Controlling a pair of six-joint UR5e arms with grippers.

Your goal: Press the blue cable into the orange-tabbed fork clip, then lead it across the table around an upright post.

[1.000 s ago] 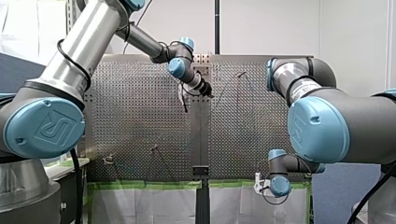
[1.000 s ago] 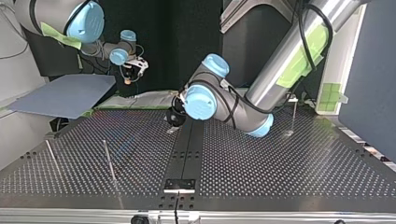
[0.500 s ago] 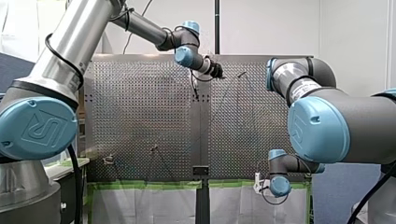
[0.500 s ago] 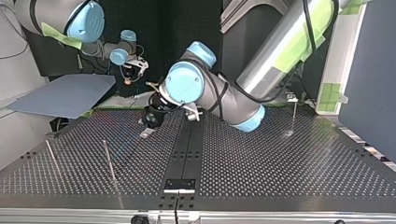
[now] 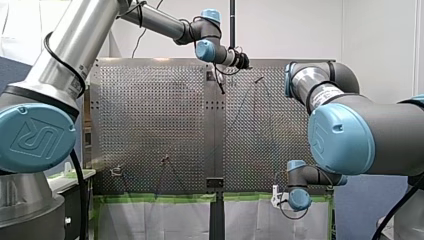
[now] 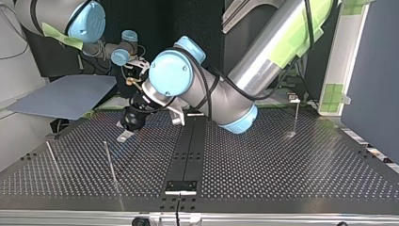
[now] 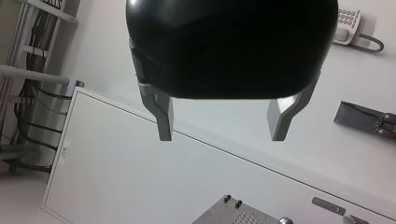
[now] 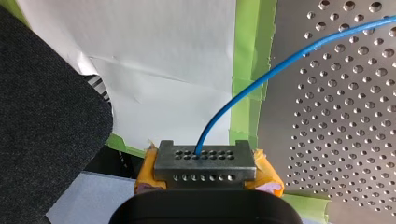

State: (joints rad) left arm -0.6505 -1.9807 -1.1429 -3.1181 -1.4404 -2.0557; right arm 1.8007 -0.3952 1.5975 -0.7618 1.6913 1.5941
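Blue cable (image 8: 261, 74) in my right tool (image 8: 205, 163)

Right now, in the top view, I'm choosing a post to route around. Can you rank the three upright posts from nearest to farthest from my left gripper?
1. Middle post, just below my left gripper in the view, slightly to its left.
2. Leaning post, at the view's far left.
3. Right-hand post, well off at the view's right.

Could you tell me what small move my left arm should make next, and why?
Probably swing the left gripper down toward the blue cable: its fingers are open and empty, pointing at a wall, while the right gripper is shut on the cable.
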